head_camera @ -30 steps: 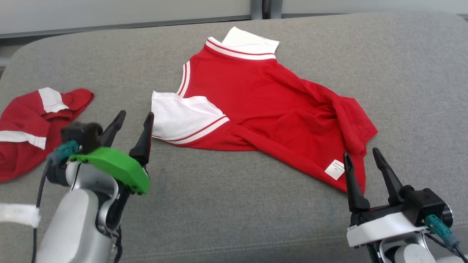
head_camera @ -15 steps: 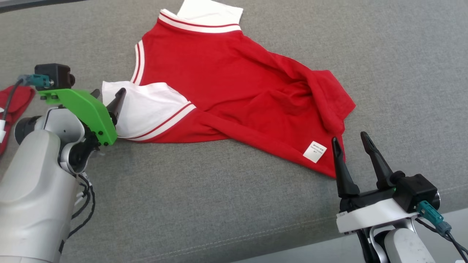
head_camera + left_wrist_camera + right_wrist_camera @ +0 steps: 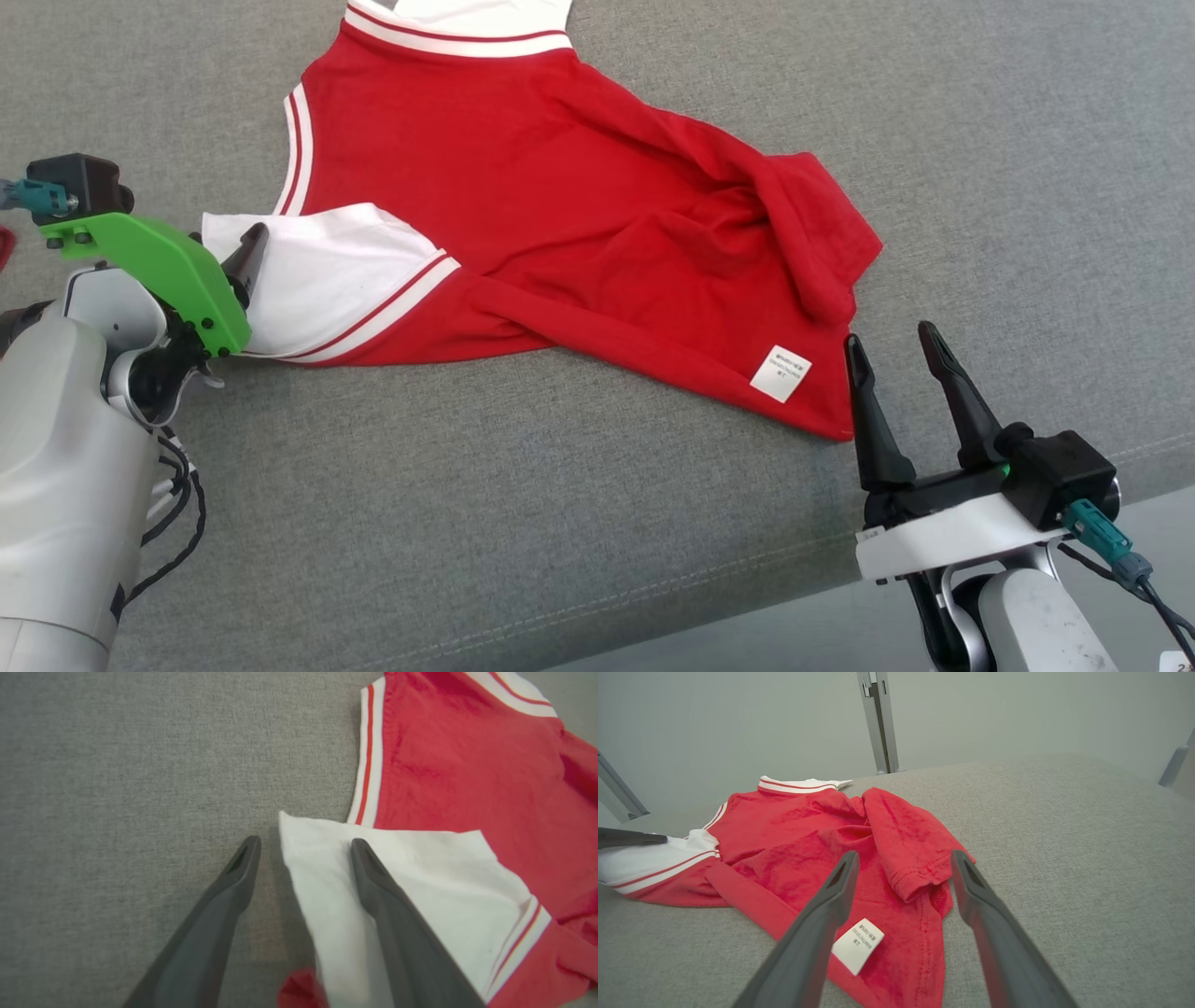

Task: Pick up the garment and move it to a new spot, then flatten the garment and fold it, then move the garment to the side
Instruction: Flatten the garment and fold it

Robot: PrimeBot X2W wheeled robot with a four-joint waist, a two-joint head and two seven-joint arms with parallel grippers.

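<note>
Scanning from the left edge of the head view, I get a sliver of red cloth (image 3: 4, 250) cut off by the frame; what it belongs to I cannot tell. Beside it my left gripper (image 3: 304, 843) is mostly hidden behind its green mount (image 3: 154, 266), with just 1 dark finger poking out at the white sleeve (image 3: 317, 271). The left wrist view fills that in: both fingers are spread wide with nothing pinched. 1 is over the grey cushion (image 3: 560, 523) and the other over the sleeve, with the sleeve's edge lying between them. Whether either tip touches cloth I cannot make out. A blurred red patch (image 3: 299, 991) at the bottom of that view is too soft to identify.

The garment (image 3: 560, 187), red with white striped trim, lies rumpled across the upper middle of the head view, its white top band (image 3: 457, 19) cut off by the top edge. Its right side is folded over itself, hiding what lies beneath. Near its lower right corner sits a white label (image 3: 780, 372); it carries printed lines, but they are too small to read, in the right wrist view as well.

At the lower right my right gripper (image 3: 890, 334) stands open and empty, just beside the garment's corner. Its arm runs off the bottom edge.
</note>
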